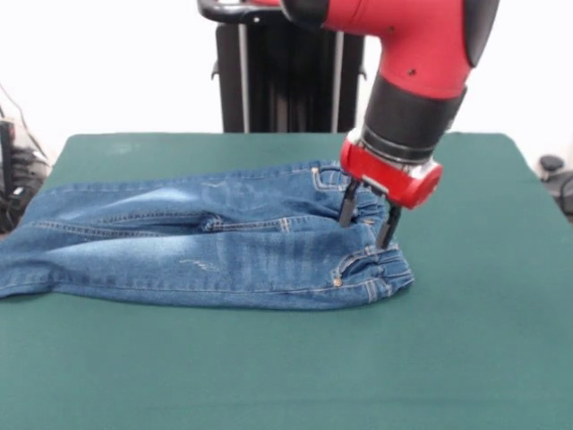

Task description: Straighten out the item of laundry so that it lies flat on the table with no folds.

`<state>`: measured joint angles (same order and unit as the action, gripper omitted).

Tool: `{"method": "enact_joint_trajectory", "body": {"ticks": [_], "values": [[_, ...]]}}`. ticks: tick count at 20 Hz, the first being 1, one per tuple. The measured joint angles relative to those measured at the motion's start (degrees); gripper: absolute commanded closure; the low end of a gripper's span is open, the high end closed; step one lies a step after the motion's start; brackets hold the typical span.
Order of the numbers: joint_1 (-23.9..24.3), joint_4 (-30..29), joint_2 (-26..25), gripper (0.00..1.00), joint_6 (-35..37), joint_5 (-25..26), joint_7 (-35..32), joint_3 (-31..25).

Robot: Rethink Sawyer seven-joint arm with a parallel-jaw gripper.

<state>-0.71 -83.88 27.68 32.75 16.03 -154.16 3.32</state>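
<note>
The item of laundry, a small pair of blue denim jeans (197, 242), lies across the dark green table (295, 367) in the front view, legs stretched to the left edge and the elastic waistband at the right. The two legs lie side by side, with a crease between them. My gripper (367, 227) hangs on the red and black arm just over the waistband. Its two black fingers (347, 208) stand apart, tips at or just above the denim, with nothing held between them.
The left leg ends reach the table's left edge. Cables and dark gear sit off the table at the far left (18, 179). A black stand (286, 81) rises behind the table. Bare green felt spreads in front of and right of the jeans.
</note>
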Motion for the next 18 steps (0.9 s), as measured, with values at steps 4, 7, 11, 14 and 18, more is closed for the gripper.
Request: {"method": "enact_joint_trajectory", "body": {"ticks": [4, 7, 11, 14, 18], "values": [[2.59, -0.07, -0.25, 0.00, -0.14, 2.62, 0.01, -3.24], [6.82, -0.48, 0.61, 0.00, -0.15, 4.18, 0.16, -7.97], [12.03, -1.83, 2.84, 0.00, -0.14, 5.67, 0.88, -13.18], [14.52, -2.85, 4.30, 0.00, -0.14, 6.33, 1.58, -15.54], [18.33, -4.93, 7.12, 0.00, -0.14, 7.24, 3.89, -19.05]]}}
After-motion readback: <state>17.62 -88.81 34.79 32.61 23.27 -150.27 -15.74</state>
